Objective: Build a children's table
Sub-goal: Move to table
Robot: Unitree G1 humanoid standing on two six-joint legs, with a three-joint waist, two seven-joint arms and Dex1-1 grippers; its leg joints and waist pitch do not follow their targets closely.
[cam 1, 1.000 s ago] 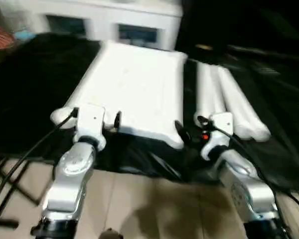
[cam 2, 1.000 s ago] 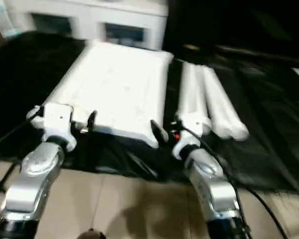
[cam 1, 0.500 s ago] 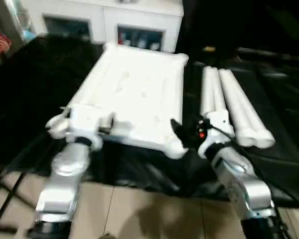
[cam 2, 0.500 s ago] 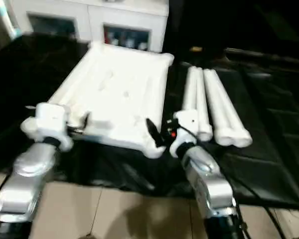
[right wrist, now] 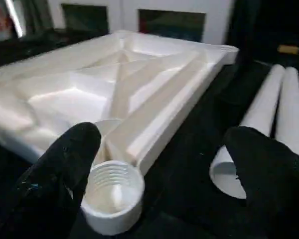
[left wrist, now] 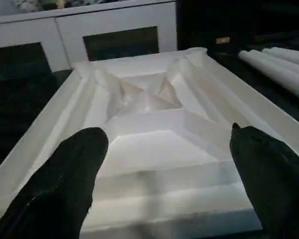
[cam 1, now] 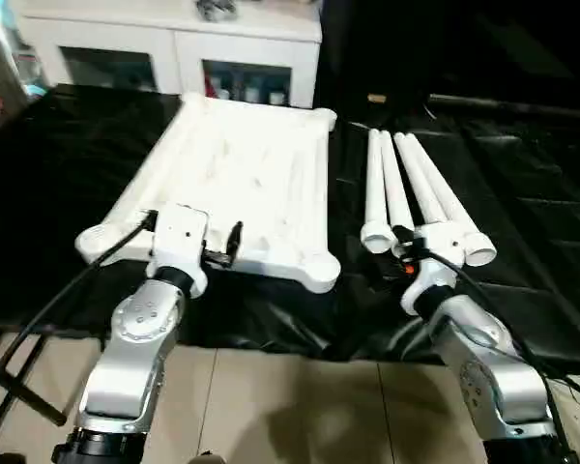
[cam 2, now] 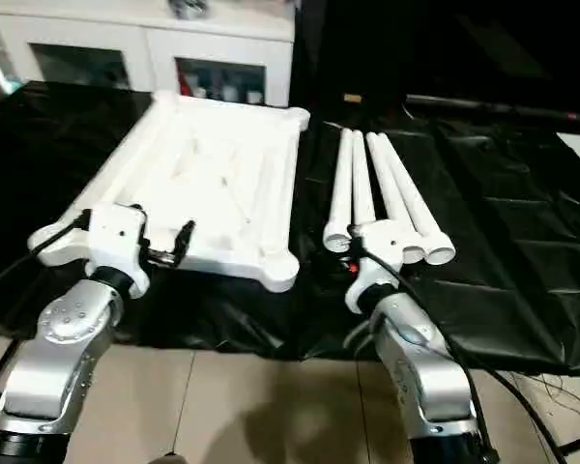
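The children's table lies in parts on a black cloth. Its white top (cam 1: 256, 179) rests upside down, ribbed underside up, with round sockets at the corners. Four white legs (cam 1: 411, 188) lie side by side to its right. My left gripper (left wrist: 164, 134) is open just short of the top's near edge, nothing between its fingers. My right gripper (right wrist: 164, 137) is open and empty, low over the cloth between the near right corner socket (right wrist: 112, 191) and the legs' near ends.
A white cabinet with glass doors (cam 1: 174, 48) stands behind the work. The black cloth (cam 1: 532, 193) stretches far to the right and left of the parts. Tan floor tiles (cam 1: 300, 406) lie below my forearms. Black cables (cam 1: 39, 319) hang at the left.
The whole picture has shifted and steadied, so the camera moved. Both grippers stay open at the near edge of the parts, in about the same places.
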